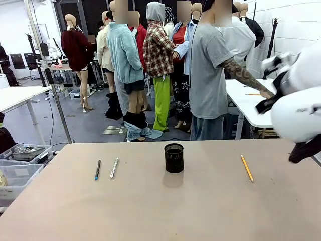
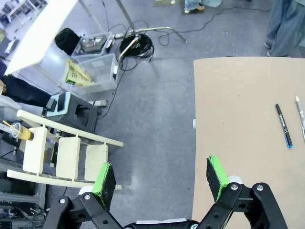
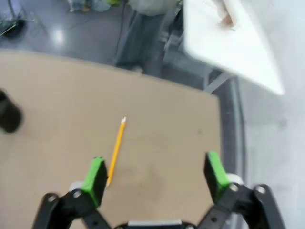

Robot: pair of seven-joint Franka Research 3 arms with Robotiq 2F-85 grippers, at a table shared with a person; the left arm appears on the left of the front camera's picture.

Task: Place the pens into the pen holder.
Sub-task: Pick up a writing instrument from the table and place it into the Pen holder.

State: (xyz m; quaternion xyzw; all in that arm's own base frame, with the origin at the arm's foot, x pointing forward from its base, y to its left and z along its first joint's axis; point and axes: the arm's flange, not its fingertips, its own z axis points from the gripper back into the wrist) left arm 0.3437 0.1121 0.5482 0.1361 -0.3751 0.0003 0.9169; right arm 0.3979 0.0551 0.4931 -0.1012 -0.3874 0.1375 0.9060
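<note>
While wide apart and empty, left fingers (image 2: 217, 172), right fingers (image 3: 94, 180); orange pencil (image 1: 247, 168) and pens (image 1: 114, 167) lengthwise near-to-far.

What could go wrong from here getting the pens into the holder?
The black pen and silver pen lie close together; the open left gripper may knock one while taking the other. The pencil lies flat, so the open right gripper might slip off it. The holder stands free and could tip.

The tan table (image 1: 150, 211) carries four things nearer its far edge: a black pen with a teal tip (image 1: 97, 169) and a silver pen (image 1: 114, 167) side by side toward the left edge, the black mesh pen holder (image 1: 174, 157) upright at mid-width, and an orange pencil (image 1: 247, 167) toward the right edge
</note>
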